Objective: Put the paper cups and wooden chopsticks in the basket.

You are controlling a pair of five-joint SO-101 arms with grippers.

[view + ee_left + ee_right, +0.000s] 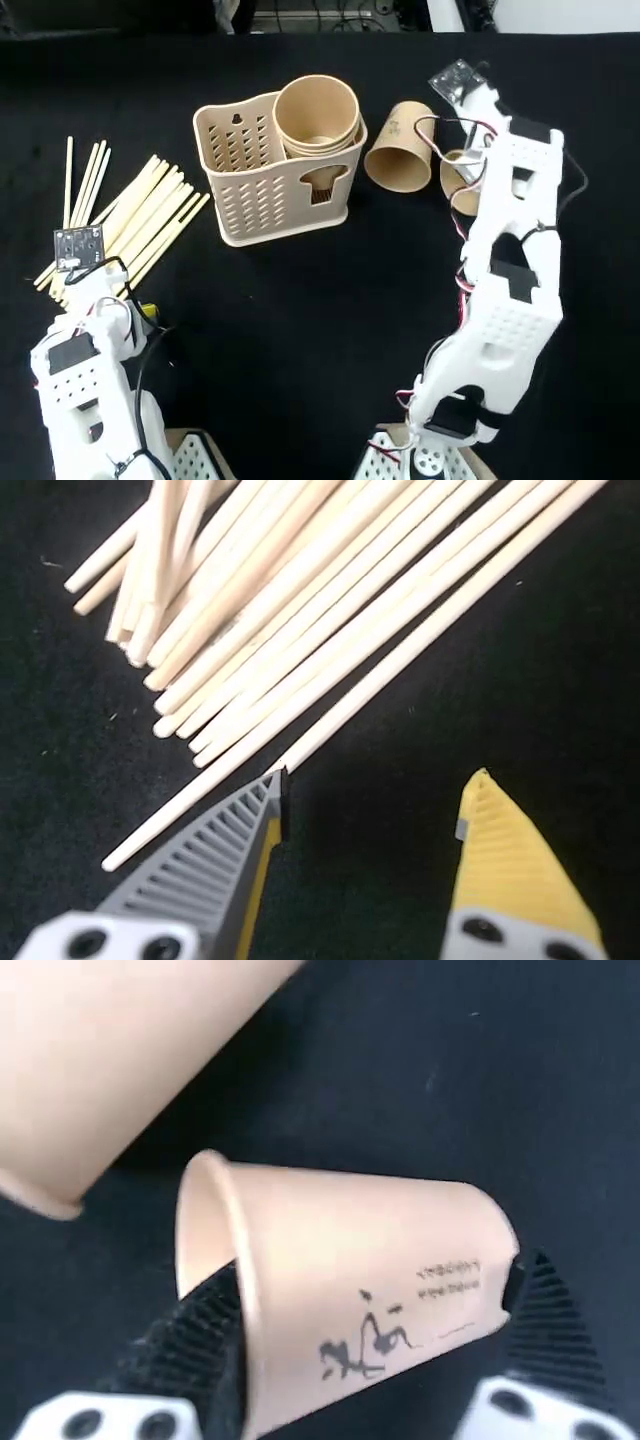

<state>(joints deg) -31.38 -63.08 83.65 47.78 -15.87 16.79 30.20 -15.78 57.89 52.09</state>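
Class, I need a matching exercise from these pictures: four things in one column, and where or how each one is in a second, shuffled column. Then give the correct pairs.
Column one
1. stacked cups
2. loose cup nearest the basket
3. chopsticks
4. left end effector

Column two
A. open, just off the chopstick ends
B. lying on its side on the table
C. upright inside the basket
D. spread in a fan on the table, outside the basket

Pairs: 1-C, 2-B, 3-D, 4-A
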